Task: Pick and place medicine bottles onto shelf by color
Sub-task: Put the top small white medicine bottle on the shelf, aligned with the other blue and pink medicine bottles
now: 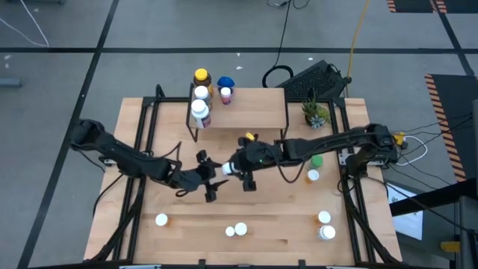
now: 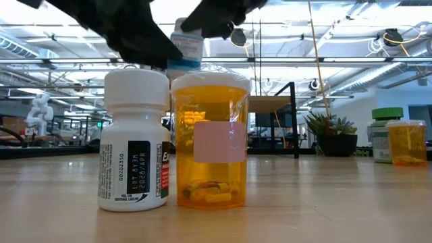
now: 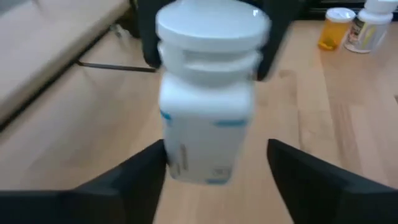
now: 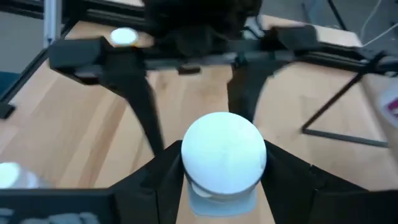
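1. The right gripper [image 1: 237,169], frame centre, clamps a white-capped white bottle [image 3: 208,93]; keep it shut.
2. The left gripper [image 1: 214,181], fingers apart around it, is opening to release it.
3. Shelf [image 1: 258,104]: upper centre.

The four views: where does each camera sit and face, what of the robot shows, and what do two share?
High view: above the table, facing straight down; both arms show, meeting before the shelf.
Low view: at tabletop height, facing level across; arms overhead, behind the orange bottle.
Left wrist view: on the left wrist, facing the held white bottle inside the open left claw.
Right wrist view: on the right wrist; right claw shut on that bottle.
Shared: both wrist views show it.
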Tool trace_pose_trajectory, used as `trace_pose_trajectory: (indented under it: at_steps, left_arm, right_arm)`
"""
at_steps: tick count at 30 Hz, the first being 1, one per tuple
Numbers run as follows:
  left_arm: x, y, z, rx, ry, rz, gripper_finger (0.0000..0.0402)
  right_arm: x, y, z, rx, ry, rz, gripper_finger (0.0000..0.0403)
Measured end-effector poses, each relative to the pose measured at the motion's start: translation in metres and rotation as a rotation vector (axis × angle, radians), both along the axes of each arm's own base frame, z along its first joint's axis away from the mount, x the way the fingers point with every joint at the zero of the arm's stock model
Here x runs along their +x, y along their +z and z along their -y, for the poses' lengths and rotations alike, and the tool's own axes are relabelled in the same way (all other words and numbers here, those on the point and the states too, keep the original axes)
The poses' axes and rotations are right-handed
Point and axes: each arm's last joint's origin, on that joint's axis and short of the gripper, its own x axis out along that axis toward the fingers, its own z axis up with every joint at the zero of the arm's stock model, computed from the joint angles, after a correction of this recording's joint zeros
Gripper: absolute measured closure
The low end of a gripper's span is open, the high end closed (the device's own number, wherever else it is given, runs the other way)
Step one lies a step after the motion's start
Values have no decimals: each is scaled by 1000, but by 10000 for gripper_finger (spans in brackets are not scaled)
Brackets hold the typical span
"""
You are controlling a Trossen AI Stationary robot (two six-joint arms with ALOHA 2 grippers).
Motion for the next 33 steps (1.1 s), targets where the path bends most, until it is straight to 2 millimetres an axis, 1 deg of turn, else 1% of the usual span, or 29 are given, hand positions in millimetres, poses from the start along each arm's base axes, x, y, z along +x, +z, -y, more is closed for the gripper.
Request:
trace_pose_trajectory:
  at_steps: [4,6,8,11,15,17,19,21,23,25,27,30,33]
  left_arm:
    - [-20,12,-9,5,55,-48,73]
    - [-28,15,-12,-22,107,-59,55]
    - [-34,13,-13,-47,134,-60,43]
    - [-41,3,-10,-77,140,-61,38]
    - [-48,-19,-9,-122,146,-38,37]
    - [-51,-29,-10,-143,155,-20,37]
    - [-54,-37,-13,-158,164,1,37]
    - [-55,-42,-16,-171,172,24,37]
    - [-56,-45,-18,-176,178,34,37]
    - [-56,-47,-20,-178,183,37,37]
    - [-57,-48,-20,-177,183,31,37]
    - [-58,-50,-21,-169,181,23,37]
    - [-58,-49,-21,-150,170,17,37]
  right_arm:
    - [2,19,21,-41,-31,-15,226]
    - [3,30,40,-65,-64,-9,226]
    - [3,39,64,-81,-114,6,225]
    - [-1,51,102,-92,-177,25,225]
    - [-9,68,148,-54,-217,83,225]
    - [-7,71,167,-29,-228,93,225]
    - [-3,64,182,6,-235,46,225]
    - [6,58,194,23,-234,30,225]
    - [13,49,201,36,-234,-24,225]
    - [21,44,206,22,-226,-28,225]
    - [26,35,209,24,-224,-61,225]
    - [29,26,213,18,-219,-82,225]
    - [30,26,216,7,-221,-67,225]
